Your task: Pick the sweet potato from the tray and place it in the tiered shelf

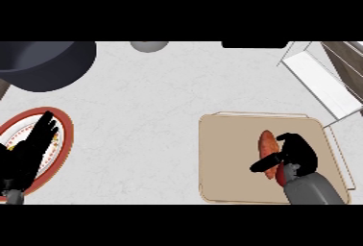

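Note:
An orange-red sweet potato [266, 143] lies lengthwise on a tan tray [227, 158] at the right of the counter. My right hand [296, 153] is over the sweet potato's near end, fingers and thumb curled round it, hiding its lower half. The tiered shelf [320, 79], white with a thin frame, stands at the far right beyond the tray. My left hand [32, 149] rests open at the left edge, fingers straight, lying over a plate.
A red-rimmed plate [65, 139] sits under my left hand. A large dark pan or bowl [46, 62] occupies the far left corner. A small grey round object [149, 45] is at the far edge, centre.

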You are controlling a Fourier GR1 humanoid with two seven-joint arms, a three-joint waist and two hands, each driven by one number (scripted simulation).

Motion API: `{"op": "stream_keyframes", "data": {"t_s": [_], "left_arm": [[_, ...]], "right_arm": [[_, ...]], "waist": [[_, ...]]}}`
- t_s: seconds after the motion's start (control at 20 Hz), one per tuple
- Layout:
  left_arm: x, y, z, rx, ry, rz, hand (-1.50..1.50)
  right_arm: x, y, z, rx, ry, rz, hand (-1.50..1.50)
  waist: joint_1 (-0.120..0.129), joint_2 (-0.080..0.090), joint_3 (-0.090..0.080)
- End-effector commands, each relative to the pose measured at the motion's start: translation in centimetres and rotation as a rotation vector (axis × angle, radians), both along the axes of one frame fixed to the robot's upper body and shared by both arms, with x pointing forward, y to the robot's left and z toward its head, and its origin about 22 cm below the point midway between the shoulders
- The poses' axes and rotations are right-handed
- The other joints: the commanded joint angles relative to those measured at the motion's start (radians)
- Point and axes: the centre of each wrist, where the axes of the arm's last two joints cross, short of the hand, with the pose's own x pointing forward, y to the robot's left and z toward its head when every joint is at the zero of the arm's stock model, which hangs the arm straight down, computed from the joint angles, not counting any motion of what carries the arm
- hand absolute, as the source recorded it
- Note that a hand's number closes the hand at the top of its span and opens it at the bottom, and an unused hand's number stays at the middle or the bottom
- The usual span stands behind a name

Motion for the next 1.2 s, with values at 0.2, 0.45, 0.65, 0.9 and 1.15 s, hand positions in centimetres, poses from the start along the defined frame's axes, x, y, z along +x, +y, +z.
{"op": "stream_keyframes", "data": {"t_s": [0.2, 0.45, 0.65, 0.9, 1.15], "left_arm": [[1.1, -0.6, -0.1, -0.001, 0.01, -0.011, 0.0], [-0.2, 1.3, 1.0, -0.002, -0.016, -0.008, 0.0], [0.4, -1.0, -0.6, 0.003, -0.009, -0.005, 0.0], [0.5, -1.2, 0.1, 0.001, -0.021, -0.047, 0.0], [1.0, -2.6, 0.0, 0.016, -0.025, -0.036, 0.0]], "right_arm": [[0.0, 0.3, -1.0, -0.07, 0.102, -0.043, 1.5], [-0.3, 1.5, -0.7, -0.143, 0.055, -0.04, 1.5], [0.6, 0.3, 3.0, -0.198, -0.047, -0.059, 1.5], [10.6, -0.7, 8.1, -0.255, -0.216, 0.002, 1.5], [14.4, 0.8, 11.2, -0.332, -0.317, 0.025, 1.5]], "waist": [[-0.001, 0.011, 0.011], [0.003, 0.009, 0.011], [-0.004, 0.009, 0.01], [0.058, 0.026, 0.012], [0.038, 0.019, 0.012]]}}
